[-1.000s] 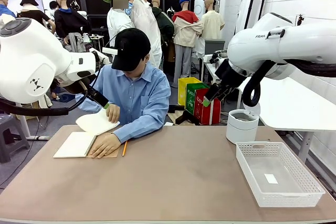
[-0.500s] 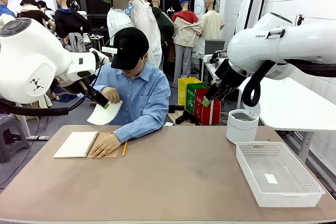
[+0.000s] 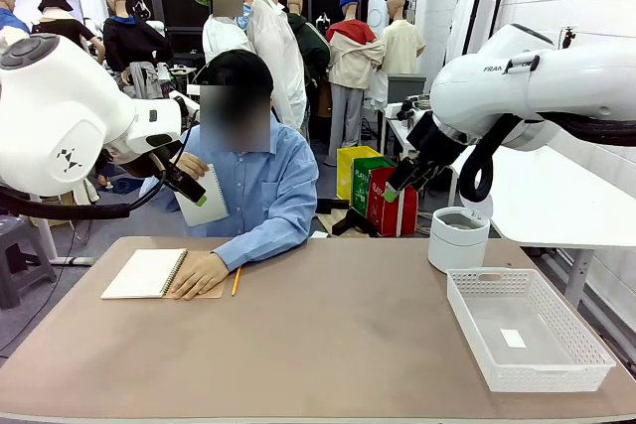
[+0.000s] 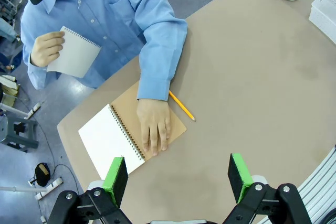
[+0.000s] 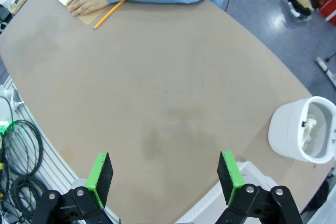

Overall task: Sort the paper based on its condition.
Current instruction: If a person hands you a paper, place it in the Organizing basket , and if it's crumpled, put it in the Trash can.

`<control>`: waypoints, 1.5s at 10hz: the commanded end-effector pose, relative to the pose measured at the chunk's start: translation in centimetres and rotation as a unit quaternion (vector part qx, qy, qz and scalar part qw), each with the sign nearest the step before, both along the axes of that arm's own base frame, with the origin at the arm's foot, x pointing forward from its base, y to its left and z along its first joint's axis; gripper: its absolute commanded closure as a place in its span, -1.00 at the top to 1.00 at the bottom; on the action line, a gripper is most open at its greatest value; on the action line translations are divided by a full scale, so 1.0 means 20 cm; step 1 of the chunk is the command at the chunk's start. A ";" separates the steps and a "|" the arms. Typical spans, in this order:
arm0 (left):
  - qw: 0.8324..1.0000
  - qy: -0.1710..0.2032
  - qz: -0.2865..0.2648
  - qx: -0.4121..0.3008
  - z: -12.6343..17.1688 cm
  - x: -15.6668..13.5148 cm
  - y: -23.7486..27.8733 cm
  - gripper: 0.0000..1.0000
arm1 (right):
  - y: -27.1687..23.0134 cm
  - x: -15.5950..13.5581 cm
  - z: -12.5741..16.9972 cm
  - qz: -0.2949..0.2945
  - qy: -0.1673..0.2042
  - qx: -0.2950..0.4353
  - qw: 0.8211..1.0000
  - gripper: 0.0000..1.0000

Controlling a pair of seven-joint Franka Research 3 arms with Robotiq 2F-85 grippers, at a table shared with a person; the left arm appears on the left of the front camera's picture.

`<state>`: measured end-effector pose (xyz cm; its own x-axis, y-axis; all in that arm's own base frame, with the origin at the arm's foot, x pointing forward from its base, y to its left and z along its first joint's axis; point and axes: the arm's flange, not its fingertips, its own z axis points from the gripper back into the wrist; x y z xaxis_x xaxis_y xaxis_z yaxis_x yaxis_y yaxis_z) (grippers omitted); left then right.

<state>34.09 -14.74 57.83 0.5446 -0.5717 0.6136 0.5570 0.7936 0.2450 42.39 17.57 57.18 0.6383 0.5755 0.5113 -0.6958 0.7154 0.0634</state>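
Your left gripper (image 4: 177,169) and right gripper (image 5: 163,165) both hang over the brown table (image 3: 328,345), fingers spread wide, holding nothing. The thin white sheet of paper (image 4: 79,59) is off the table — in the person's raised hand (image 4: 46,48), at chest height. The white plastic mesh basket (image 3: 547,372) carries a small white slip (image 3: 513,338); the round white tub (image 3: 458,245) has something white and crumpled inside.

We find the broad middle of the table (image 3: 338,335) bare from the near edge across to the person. At its far left, the notebook (image 3: 144,273), the hand (image 3: 199,273) pressed flat on it and a pencil (image 3: 236,280) just beside them block the way. At the right, the mesh basket (image 3: 465,330) and the white bin (image 3: 458,238) behind it take up the room. Above the notebook, the other hand (image 3: 189,164) holds a sheet (image 3: 206,208) up, off the table.
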 end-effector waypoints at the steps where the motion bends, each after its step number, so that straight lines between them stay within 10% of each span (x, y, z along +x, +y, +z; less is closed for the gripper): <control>1: 1.000 -0.001 -0.001 0.001 0.00 0.00 0.00 1.00 | 0.00 0.00 0.00 0.001 0.002 -0.002 1.000 1.00; 15: 1.000 -0.001 -0.001 0.001 0.00 0.00 0.00 1.00 | 0.00 0.00 0.00 0.001 0.002 -0.002 1.000 1.00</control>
<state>34.09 -14.74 57.83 0.5446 -0.5717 0.6136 0.5570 0.7935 0.2450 42.39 17.57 57.18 0.6383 0.5755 0.5113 -0.6958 0.7154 0.0634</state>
